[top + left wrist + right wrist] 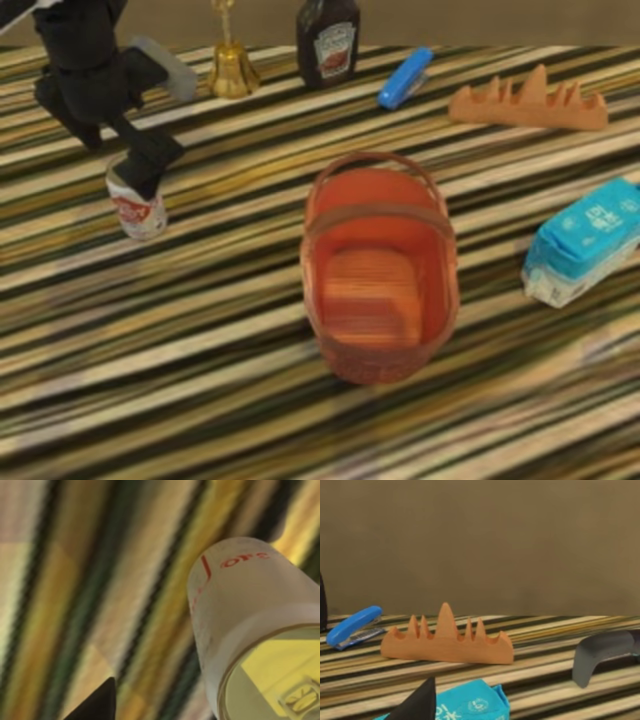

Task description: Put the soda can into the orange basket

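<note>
The soda can (138,212), silver-white with red markings, stands upright at the table's left. My left gripper (142,172) hangs beside it, open, the can not yet between the jaws. In the left wrist view the can (240,595) fills the near side with its dull top showing, and one dark fingertip (102,705) sits apart from it with striped table between. The orange basket (310,260), oval with an arched handle, stands at mid-table, to the right of the can, with nothing inside. My right gripper (465,715) is parked out of the top view, open, in front of the blue pack.
Along the back edge stand a gold bell (232,65), a dark sauce bottle (327,40), a blue stapler (404,77) and a flat orange toothed rack (528,103). A blue tissue pack (585,240) lies at the right of the basket.
</note>
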